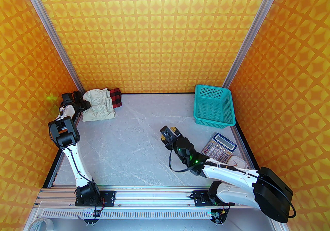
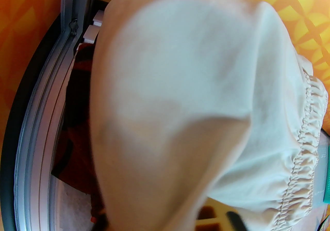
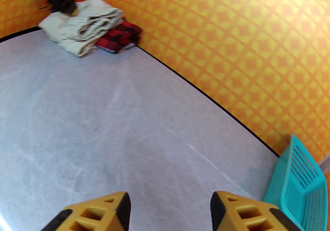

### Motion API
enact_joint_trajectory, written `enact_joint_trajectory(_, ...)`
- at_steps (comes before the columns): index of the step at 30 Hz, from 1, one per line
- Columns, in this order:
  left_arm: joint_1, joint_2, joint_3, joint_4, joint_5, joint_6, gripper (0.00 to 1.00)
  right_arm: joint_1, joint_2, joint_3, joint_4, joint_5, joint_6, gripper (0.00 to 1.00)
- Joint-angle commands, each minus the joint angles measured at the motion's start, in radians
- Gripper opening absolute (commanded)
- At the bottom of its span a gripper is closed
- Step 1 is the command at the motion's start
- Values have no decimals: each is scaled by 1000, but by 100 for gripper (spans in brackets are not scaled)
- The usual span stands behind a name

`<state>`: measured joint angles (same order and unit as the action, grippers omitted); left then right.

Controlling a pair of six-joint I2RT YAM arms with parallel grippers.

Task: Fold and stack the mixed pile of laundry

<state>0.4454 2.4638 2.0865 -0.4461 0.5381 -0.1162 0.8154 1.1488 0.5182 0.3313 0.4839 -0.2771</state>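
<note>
cream garment (image 1: pixel 99 107) sits on the plaid shirt (image 1: pixel 115 97) at the far corner of the desk (image 1: pixel 134 147), seemingly as the finished stack; left jaws at its edge, grip unclear; right jaws open, empty, idle apart.

Bright, even light; the cream garment (image 2: pixel 180 95) looks blurred, perhaps too close to focus.

A teal basket (image 1: pixel 228 109) stands beside a grey calculator (image 1: pixel 219 147) on the table (image 1: pixel 134 147).
</note>
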Motion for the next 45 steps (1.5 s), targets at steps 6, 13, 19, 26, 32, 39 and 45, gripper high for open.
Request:
enact_joint_trajectory(6,-19,-62,101,-206,-249,-51,97,-170,-284,61,-558,179,379,54)
enact_joint_trajectory(13,-141,-229,-38,-219,-385,-17,99,-485,-405,-75,-498,63,519,55)
enact_joint_trajectory(19,-220,-392,-189,-201,-405,-31,99,-677,-164,-53,-287,-81,466,58)
enact_joint_trajectory(26,-305,-606,-394,-169,-405,-61,99,-777,64,-234,354,-212,364,66)
enact_joint_trajectory(32,-438,-866,-733,-29,-398,-148,99,-789,305,-197,577,-381,324,73)
enact_joint_trajectory(39,-563,-1280,-1296,263,-486,-132,99,-788,365,-145,532,-439,291,79)
enact_joint_trajectory(45,-510,-1372,-1534,485,-546,74,99,-788,362,-147,532,-439,292,98)
